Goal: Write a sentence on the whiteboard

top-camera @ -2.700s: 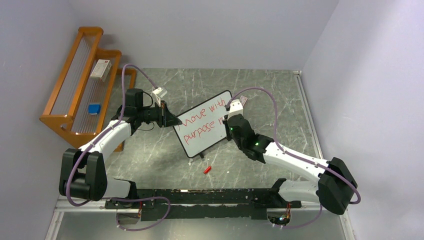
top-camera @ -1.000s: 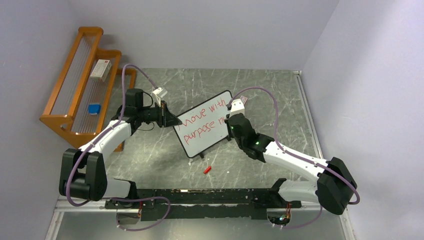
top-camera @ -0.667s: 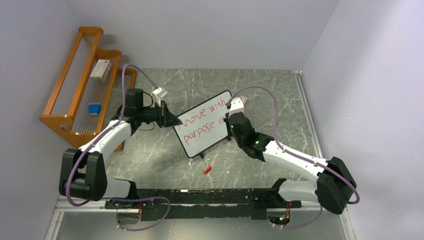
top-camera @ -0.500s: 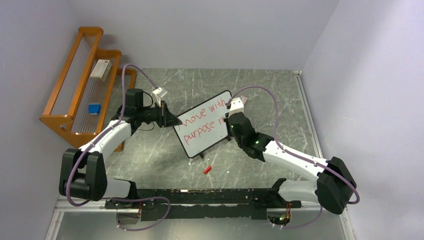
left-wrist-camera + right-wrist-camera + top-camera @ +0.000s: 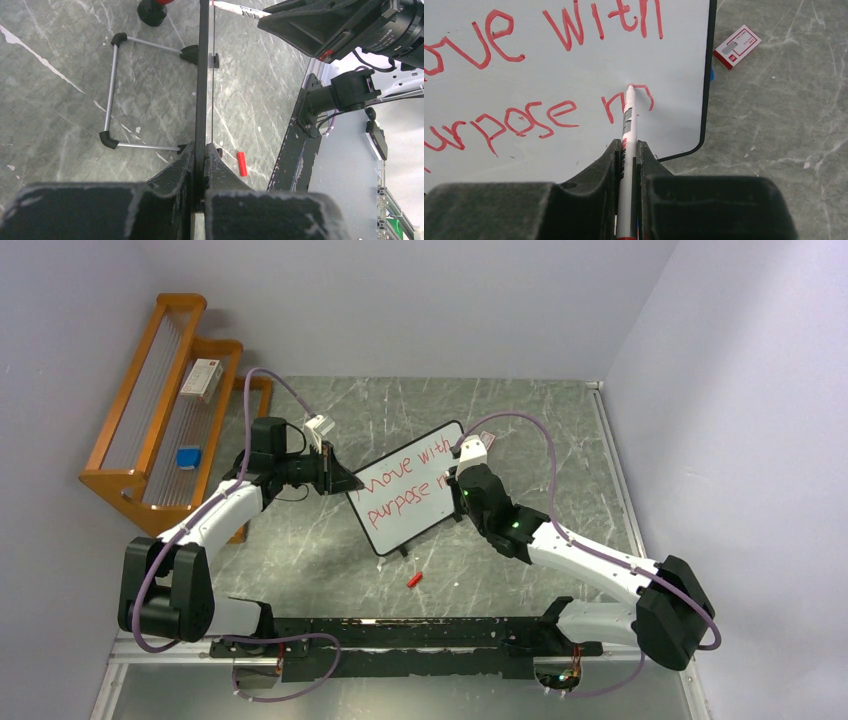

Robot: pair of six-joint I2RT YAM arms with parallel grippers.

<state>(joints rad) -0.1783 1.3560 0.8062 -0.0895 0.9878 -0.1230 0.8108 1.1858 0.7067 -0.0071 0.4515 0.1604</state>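
The right gripper (image 5: 628,150) has its matte black jaws narrowed onto a slim white marker (image 5: 627,117). The marker's tip touches the glossy white face of the whiteboard (image 5: 549,65) at a half-formed red letter, right of centre in the wrist view. Red handwriting reads "move with" above and "purpose" below.

The left gripper (image 5: 200,152) pinches the board's thin black frame edge-on, its jaws almost together around it. Behind the board, a thin metal wire prop (image 5: 112,90) with black rubbery corners rests on the table (image 5: 540,430), a grey-green stone-patterned surface with pale veins.

From overhead the board sits at an angle in the middle of the frame, between the two arms, with its rounded corners showing. A small red cylindrical cap (image 5: 414,579) lies just below it. A flat red-and-white card box (image 5: 737,46) lies near the board's right edge, at the upper right of the right wrist view.

At the upper left, an orange wooden rack (image 5: 108,483) with thin rod shelves holds a white box (image 5: 201,379) higher up and a blue block (image 5: 188,457) lower down.
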